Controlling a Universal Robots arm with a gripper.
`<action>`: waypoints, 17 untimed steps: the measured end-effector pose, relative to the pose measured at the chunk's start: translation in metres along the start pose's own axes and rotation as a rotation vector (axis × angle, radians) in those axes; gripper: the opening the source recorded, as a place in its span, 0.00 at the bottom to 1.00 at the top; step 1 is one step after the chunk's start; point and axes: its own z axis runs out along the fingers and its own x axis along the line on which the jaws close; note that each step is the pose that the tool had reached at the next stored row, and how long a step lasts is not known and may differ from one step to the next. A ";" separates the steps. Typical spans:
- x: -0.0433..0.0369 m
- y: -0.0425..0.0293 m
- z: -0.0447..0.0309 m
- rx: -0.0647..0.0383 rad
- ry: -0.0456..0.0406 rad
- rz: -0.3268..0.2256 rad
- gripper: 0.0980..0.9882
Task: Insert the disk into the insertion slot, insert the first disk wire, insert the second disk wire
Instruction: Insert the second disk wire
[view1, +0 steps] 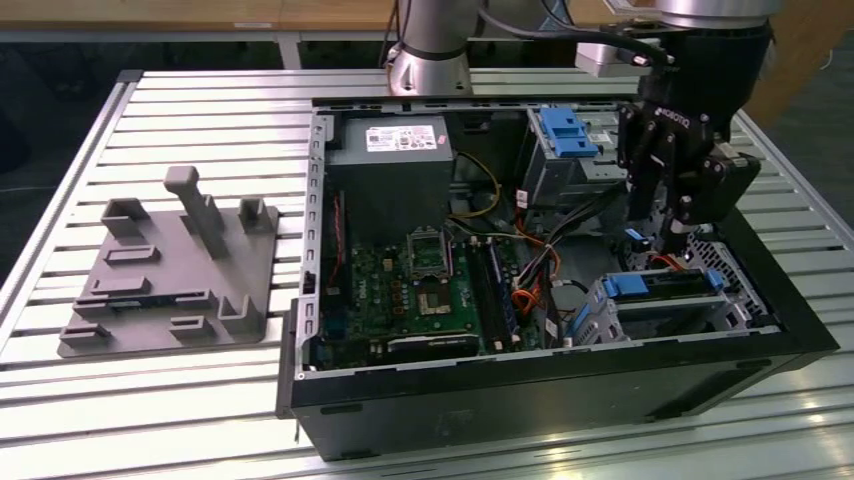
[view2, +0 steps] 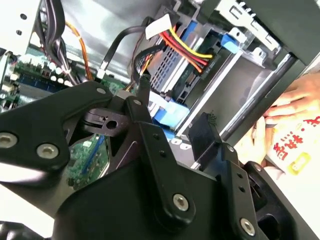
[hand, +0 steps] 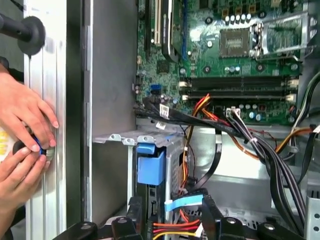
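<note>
Hand (view2: 170, 125), open and empty, hangs among cables (hand: 260, 145) by insertion slot (view1: 667, 300).

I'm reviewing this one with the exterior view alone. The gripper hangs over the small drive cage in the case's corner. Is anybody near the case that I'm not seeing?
Observer: Yes. In the first wrist view a person's hands rest on the slatted table, just outside the case wall.
Operator: And the wires, where are they?
Observer: In the first wrist view a blue-tagged flat cable and red and yellow wires lie at the open end of the insertion slot. I cannot tell whether either is plugged in.
</note>
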 end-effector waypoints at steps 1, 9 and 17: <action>-0.0005 0.0015 0.0003 0.009 0.0004 0.003 0.55; -0.0035 0.0027 0.0023 0.015 0.0091 0.004 0.55; -0.0068 0.0035 0.0092 0.014 0.0328 0.002 0.55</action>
